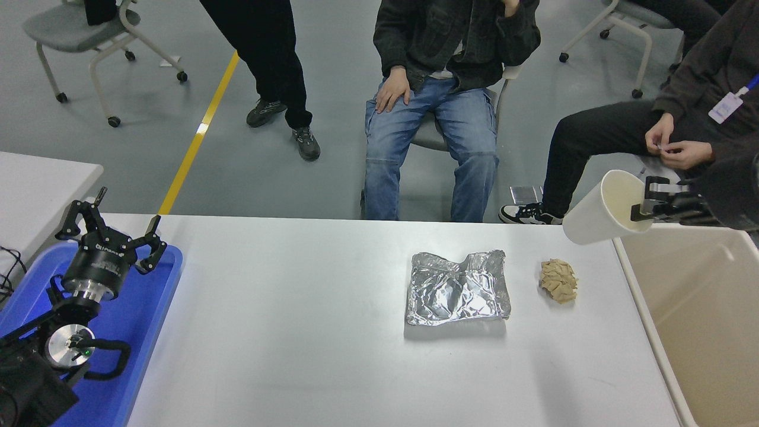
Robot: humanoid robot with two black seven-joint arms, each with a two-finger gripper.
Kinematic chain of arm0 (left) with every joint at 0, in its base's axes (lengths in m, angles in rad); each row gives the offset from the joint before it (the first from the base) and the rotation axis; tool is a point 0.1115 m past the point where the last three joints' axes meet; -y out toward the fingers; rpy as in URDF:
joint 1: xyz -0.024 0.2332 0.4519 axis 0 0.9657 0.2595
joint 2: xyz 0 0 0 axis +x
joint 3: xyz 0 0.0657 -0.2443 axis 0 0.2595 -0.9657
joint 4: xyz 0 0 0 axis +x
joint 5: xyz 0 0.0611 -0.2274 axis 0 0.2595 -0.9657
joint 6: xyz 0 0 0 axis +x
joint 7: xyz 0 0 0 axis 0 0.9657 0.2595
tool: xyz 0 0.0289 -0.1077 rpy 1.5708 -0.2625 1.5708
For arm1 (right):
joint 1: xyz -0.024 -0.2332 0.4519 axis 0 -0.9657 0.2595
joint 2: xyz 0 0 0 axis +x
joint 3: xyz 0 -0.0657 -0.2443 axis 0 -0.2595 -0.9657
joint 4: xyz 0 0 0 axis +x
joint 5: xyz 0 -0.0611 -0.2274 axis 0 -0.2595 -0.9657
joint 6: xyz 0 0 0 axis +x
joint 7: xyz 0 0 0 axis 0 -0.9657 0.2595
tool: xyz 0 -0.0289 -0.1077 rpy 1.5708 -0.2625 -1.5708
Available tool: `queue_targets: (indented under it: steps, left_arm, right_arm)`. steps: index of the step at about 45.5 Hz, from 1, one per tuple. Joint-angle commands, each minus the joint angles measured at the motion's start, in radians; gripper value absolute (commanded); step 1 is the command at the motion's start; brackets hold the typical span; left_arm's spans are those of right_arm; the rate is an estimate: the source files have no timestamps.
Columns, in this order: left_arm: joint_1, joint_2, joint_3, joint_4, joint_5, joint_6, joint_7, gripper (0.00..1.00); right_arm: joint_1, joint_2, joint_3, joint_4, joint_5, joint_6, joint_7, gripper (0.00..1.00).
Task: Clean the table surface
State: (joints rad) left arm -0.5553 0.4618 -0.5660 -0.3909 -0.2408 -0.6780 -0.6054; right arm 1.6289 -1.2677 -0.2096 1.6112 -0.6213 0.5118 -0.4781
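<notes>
While most of the view is taken up by the table surface (284, 332), a wide matte white top with rounded corners running from the lower left to the lower right, several smaller items lie on or beside it. Against its right edge stands a beige bin (699, 320), open at the top. Beside its left edge sits a blue tray (151, 332), above which the left gripper (112, 234) is parked with its fingers spread wide, holding nothing. On the right half of the surface lies a crumpled sheet of silver foil (456, 290), flat and slightly curled at its far edge. Entering from the right edge, the right gripper (643, 198) is clamped on the rim of a white paper cup (599, 216), one finger inside the mouth; the cup is tilted, mouth toward the gripper, raised over the table's far right corner at the bin's rim. Just right of the foil, apart from it, rests a small tan paper wad (558, 280). Three people are at the far side, two seated, one standing.
</notes>
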Motion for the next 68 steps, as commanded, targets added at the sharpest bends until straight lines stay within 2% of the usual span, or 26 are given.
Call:
queue_targets:
  steps: [1, 15, 25, 37, 44, 53, 68]
  left_arm:
    - [0.0, 0.0, 0.0, 0.0, 0.0, 0.0, -0.001, 1.0]
    - [0.0, 0.0, 0.0, 0.0, 0.0, 0.0, -0.001, 1.0]
    - [0.0, 0.0, 0.0, 0.0, 0.0, 0.0, -0.001, 1.0]
    - [0.0, 0.0, 0.0, 0.0, 0.0, 0.0, -0.001, 1.0]
    - [0.0, 0.0, 0.0, 0.0, 0.0, 0.0, -0.001, 1.0]
    - [0.0, 0.0, 0.0, 0.0, 0.0, 0.0, -0.001, 1.0]
    - [0.0, 0.0, 0.0, 0.001, 0.0, 0.0, -0.001, 1.0]
  right_arm:
    - [-0.083, -0.067, 0.006, -0.091, -0.057, -0.001, 0.033, 0.0]
    - [-0.133, -0.075, 0.006, -0.188, -0.058, -0.016, 0.056, 0.0]
    - [-0.198, -0.035, 0.004, -0.31, -0.075, -0.033, 0.111, 0.0]
    - [-0.403, 0.12, 0.009, -0.671, -0.098, -0.042, 0.28, 0.0]
    - [-0.517, 0.211, 0.01, -0.839, -0.091, -0.044, 0.338, 0.0]
    - [-0.613, 0.298, 0.01, -1.039, -0.087, -0.044, 0.391, 0.0]
    - [-0.744, 0.522, 0.01, -1.336, -0.046, -0.044, 0.437, 0.0]
